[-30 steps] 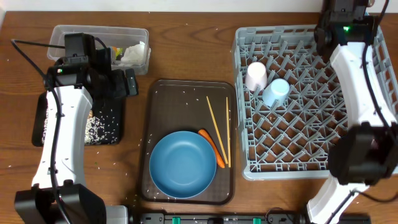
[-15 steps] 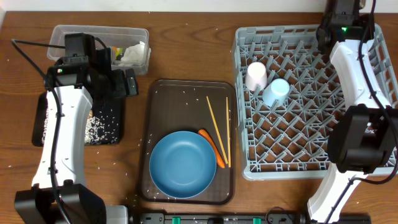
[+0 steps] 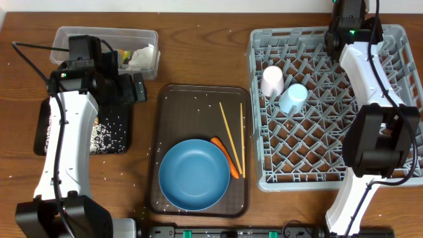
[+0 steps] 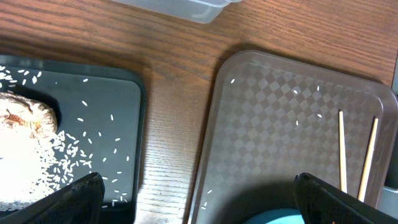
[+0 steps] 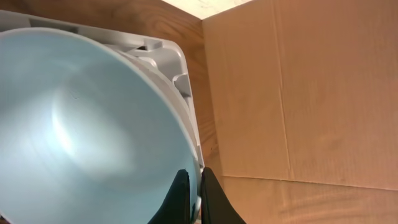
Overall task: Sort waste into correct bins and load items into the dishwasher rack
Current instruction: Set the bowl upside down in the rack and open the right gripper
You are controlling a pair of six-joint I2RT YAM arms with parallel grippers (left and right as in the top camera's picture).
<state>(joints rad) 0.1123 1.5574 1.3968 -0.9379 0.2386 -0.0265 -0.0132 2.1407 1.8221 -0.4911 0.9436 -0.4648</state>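
My right gripper (image 5: 194, 186) is shut on the rim of the small light-blue bowl (image 5: 81, 124), which tilts against the far edge of the dishwasher rack (image 3: 317, 132). A pale pink cup (image 3: 271, 80) and a light-blue cup (image 3: 293, 98) stand in the rack. The blue plate (image 3: 194, 174), an orange carrot (image 3: 226, 157) and two chopsticks (image 3: 231, 139) lie on the brown serving tray (image 3: 172, 99). My left gripper (image 4: 199, 193) hangs open over the gap between that tray and the black tray (image 4: 118, 99), which holds rice (image 4: 31, 168) and a brown lump (image 4: 25, 115).
A clear tub (image 3: 66, 34) at the back left holds a white tissue (image 3: 140, 56) and a yellow-green wrapper (image 3: 123, 54). Stray rice grains dot the brown serving tray. A cardboard wall (image 5: 298, 93) rises just behind the rack's far corner.
My right arm's wrist has shifted left along the rack's far edge, still holding the bowl. The left arm has not moved.
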